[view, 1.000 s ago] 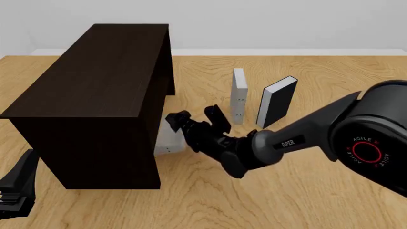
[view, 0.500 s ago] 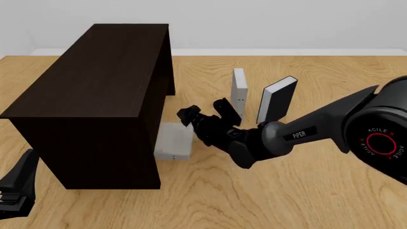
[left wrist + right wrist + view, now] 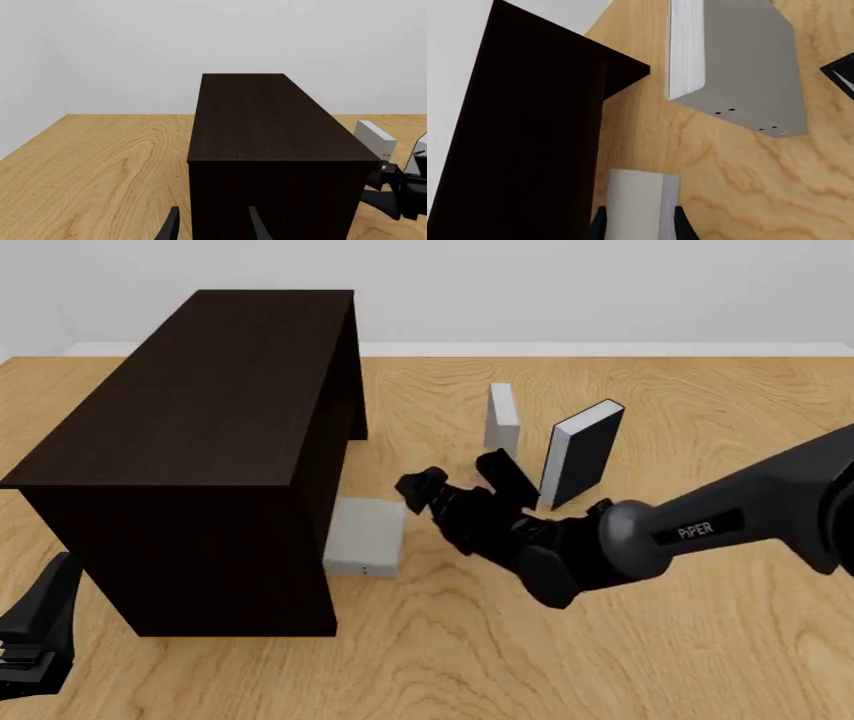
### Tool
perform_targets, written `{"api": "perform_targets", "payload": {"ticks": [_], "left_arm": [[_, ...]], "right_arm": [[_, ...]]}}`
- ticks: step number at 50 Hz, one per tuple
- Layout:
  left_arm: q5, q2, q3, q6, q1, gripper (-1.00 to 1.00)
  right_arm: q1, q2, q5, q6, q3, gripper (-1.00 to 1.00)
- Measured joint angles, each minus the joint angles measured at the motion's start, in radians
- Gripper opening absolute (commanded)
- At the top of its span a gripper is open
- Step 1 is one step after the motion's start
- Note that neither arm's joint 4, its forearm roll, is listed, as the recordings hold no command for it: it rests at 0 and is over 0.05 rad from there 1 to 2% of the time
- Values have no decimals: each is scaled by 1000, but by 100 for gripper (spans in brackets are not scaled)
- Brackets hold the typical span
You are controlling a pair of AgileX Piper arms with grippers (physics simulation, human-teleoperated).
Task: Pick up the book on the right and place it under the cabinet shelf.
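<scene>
The book [image 3: 364, 537] lies flat, tucked partly under the cabinet shelf [image 3: 200, 410], beside the right gripper [image 3: 461, 480] (fingers spread, empty).

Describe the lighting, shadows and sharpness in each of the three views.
Front view: flat, even light, everything sharp, only faint soft shading beside the cabinet shelf and the book lying flat; no glare. Left wrist view: crisp, the cabinet's near face almost black. Right wrist view: sharp wood grain on the table, no blur; the standing grey book looks stretched by closeness.
</scene>
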Motion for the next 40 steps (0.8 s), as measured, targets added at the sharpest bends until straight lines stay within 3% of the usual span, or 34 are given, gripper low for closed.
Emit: {"api": "perform_targets", "payload": {"ticks": [9, 22, 31, 40], "left_arm": [[0, 0, 0, 0, 0, 100], [0, 0, 0, 0, 0, 100], [0, 0, 0, 0, 0, 100], [0, 0, 0, 0, 0, 100]], "right_arm": [[-44, -115, 115, -106, 17, 100], [-149, -289, 360, -410, 3, 100], [-193, -400, 434, -541, 47, 100], [-240, -473, 503, -706, 84, 100]]}}
